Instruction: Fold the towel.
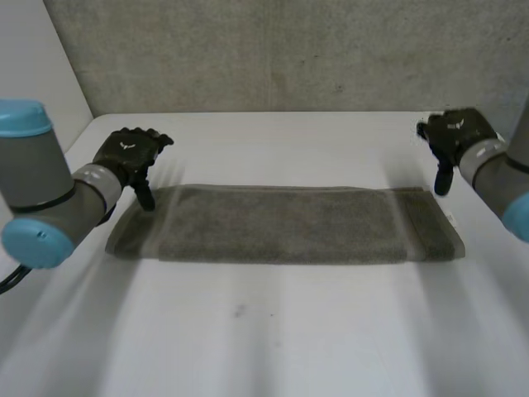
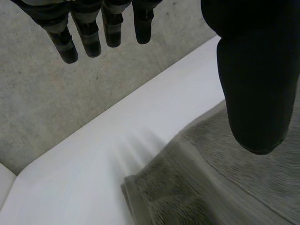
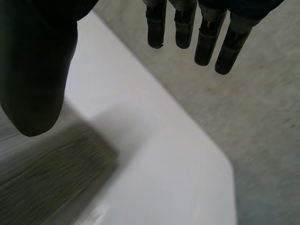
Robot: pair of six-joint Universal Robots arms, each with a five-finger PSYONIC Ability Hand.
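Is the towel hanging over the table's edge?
No, the grey towel lies flat as a long strip, wholly on the white table.

A: What is hidden of the towel (image 2: 197,187)?
B: In the left wrist view, part is covered by the thumb of the left hand (image 2: 255,84); more is cut off by the edge.
A: And at the right hand (image 3: 35,70)?
B: Likewise; contact cannot be told.

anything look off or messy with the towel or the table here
Nothing stands out. The towel lies flat on the white table as a long strip. The left robot hand and right robot hand are open near its far corners.
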